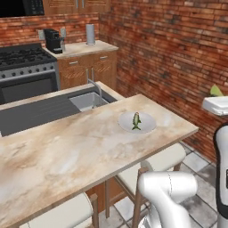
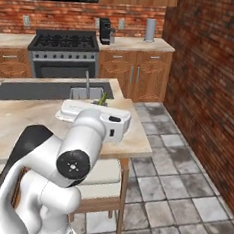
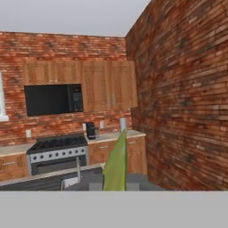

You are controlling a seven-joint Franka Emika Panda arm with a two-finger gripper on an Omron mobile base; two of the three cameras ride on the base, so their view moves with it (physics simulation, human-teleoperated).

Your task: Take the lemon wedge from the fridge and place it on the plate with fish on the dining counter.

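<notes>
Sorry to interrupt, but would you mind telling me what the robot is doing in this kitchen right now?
The robot's hand is carrying a yellow-green lemon wedge, seen close up between its fingers in the hand view. The base stands beside the dining counter, where the plate with fish waits near the counter's far corner, by the sink. The wedge is held off to the right of the plate, not yet over it.

Plenty of bare worktop (image 1: 67, 151) all around the plate with fish (image 1: 136, 122), so coming in from above or from the near edge looks wide open. The only things poking up nearby are the faucet (image 1: 95, 87) and sink (image 1: 87, 100) behind it. The brick wall (image 1: 178, 53) closes off the right side, with stools (image 1: 156, 162) tucked under the near edge.
</notes>
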